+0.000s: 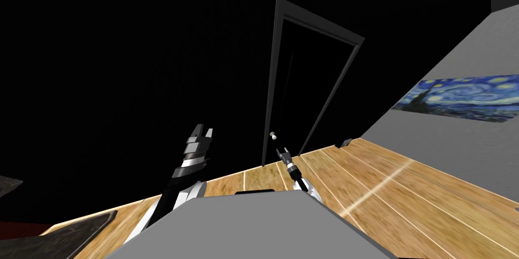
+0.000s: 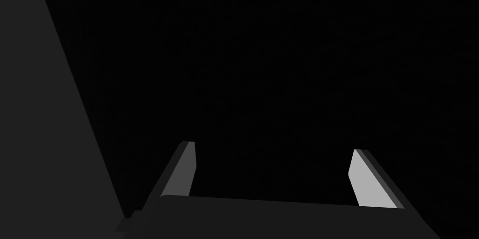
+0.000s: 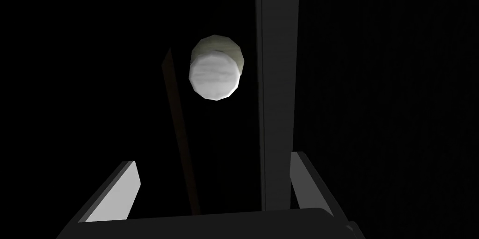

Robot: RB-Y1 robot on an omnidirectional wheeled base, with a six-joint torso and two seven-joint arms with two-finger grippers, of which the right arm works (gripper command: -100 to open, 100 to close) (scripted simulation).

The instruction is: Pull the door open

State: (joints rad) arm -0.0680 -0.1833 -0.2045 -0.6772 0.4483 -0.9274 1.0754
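Right gripper [image 3: 214, 161] spread wide, short of knob [image 3: 216, 70] at door [image 1: 304, 88] latch edge: centre on it, advance, clamp, then pull.

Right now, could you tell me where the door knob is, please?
The pale round knob sits on the dark door, beside the left jamb in the head view, just ahead of the open right gripper, which is not touching it.
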